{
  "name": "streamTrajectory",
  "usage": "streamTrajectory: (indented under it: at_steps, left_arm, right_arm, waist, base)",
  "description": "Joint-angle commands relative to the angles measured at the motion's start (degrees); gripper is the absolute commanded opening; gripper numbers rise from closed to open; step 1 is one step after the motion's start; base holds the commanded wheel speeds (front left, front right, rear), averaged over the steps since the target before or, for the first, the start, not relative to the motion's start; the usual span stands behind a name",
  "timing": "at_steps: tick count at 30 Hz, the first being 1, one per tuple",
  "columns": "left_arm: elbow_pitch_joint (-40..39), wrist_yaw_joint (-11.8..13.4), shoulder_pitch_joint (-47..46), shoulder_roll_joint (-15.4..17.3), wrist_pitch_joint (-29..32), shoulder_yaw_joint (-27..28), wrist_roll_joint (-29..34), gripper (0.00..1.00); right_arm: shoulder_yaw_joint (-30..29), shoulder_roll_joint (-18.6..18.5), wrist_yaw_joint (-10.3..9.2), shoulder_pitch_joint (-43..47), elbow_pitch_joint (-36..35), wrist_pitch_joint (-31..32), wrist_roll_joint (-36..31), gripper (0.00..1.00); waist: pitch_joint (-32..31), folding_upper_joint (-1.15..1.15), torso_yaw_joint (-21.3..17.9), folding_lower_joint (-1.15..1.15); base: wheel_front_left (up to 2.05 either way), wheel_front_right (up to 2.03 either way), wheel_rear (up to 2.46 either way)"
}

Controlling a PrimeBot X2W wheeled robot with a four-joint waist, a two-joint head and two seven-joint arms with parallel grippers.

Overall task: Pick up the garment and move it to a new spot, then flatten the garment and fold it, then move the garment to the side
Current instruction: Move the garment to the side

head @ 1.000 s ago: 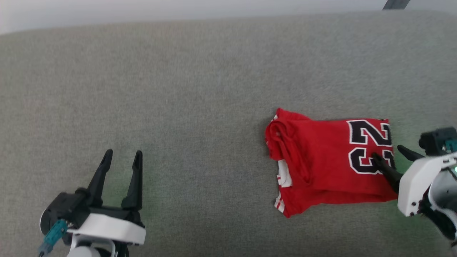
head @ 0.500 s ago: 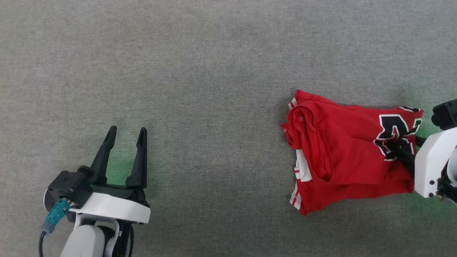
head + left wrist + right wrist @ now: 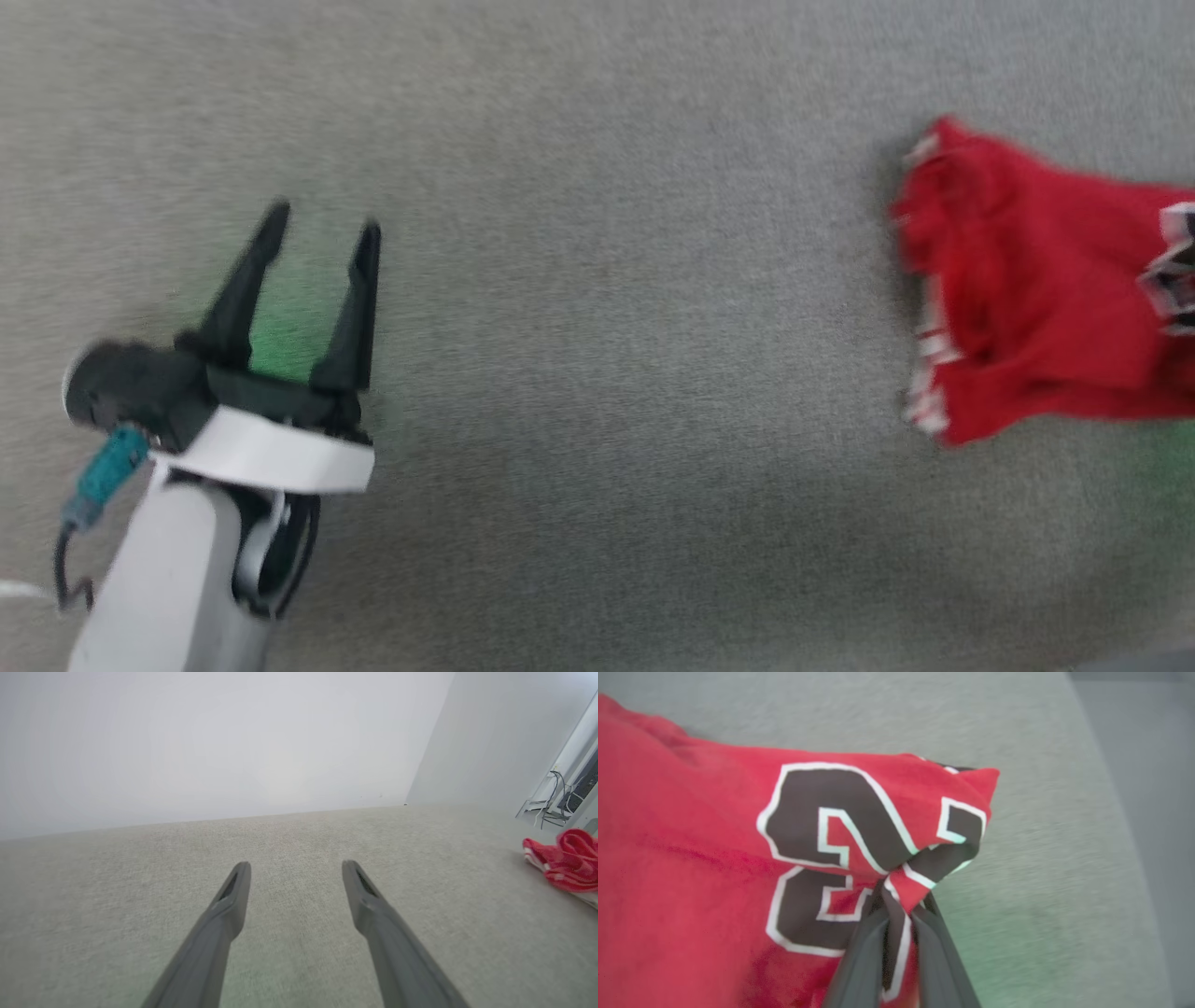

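The garment, a folded red jersey with white striped trim and black-and-white numerals, lies at the right edge of the head view on the grey fabric surface. In the right wrist view my right gripper is shut on a pinch of the garment at the numerals, the cloth bunched between its fingers. At the lower left of the head view my left gripper stands open, far from the cloth, with nothing between its fingers. From the left wrist view, the left gripper hovers over bare surface and the garment shows at the far right.
The grey surface ends at a pale wall beyond the left gripper. A white frame with cables stands at the far right behind the garment. The surface's right edge runs close to the held corner.
My right gripper has shut on the garment's numeral edge and pulled it rightward, bunching the cloth. The head camera has shifted, so the whole scene sits differently. The left gripper stays open.
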Motion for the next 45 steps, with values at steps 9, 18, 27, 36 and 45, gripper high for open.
streamTrajectory:
  at_steps: [9,18,27,36,45]
  left_arm:
    - [-2.2,0.09,-13.84,2.58,-0.11,-5.54,0.57,1.0]
    - [-3.92,0.08,-20.68,3.45,-0.11,-6.31,0.79,1.0]
    - [-2.8,0.08,-19.75,3.33,-0.1,-6.36,0.77,1.0]
    - [0.87,0.08,-13.86,0.89,-0.1,-4.31,0.07,1.0]
    - [6.4,0.08,-1.05,-2.93,-0.1,0.36,-0.13,1.0]
  right_arm:
    - [-13.28,-2.08,-0.23,-10.97,10.52,-11.01,-6.86,0.0]
    - [-17.85,-1.82,-0.23,-24.31,23.59,-20.54,-18.46,0.0]
    - [-20.23,-1.7,-0.23,-30.42,34.25,-27.03,-28.07,1.0]
    - [-13.53,0.02,-0.23,-27.56,37.36,-34.6,-30.07,1.0]
    - [3.21,5.15,-0.23,-18.58,35.51,-40.85,-22.43,1.0]
  waist:
    - [8.81,0.0,-3.59,0.0]
    - [12.83,0.0,-2.76,0.0]
    - [11.31,0.0,-1.33,0.0]
    - [2.41,0.0,0.37,0.0]
    - [-9.85,0.0,4.22,0.0]
  base:
    - [0.0,0.0,0.0]
    - [0.0,0.0,0.0]
    - [0.0,0.0,0.0]
    - [0.0,0.0,0.0]
    - [0.0,0.0,0.0]
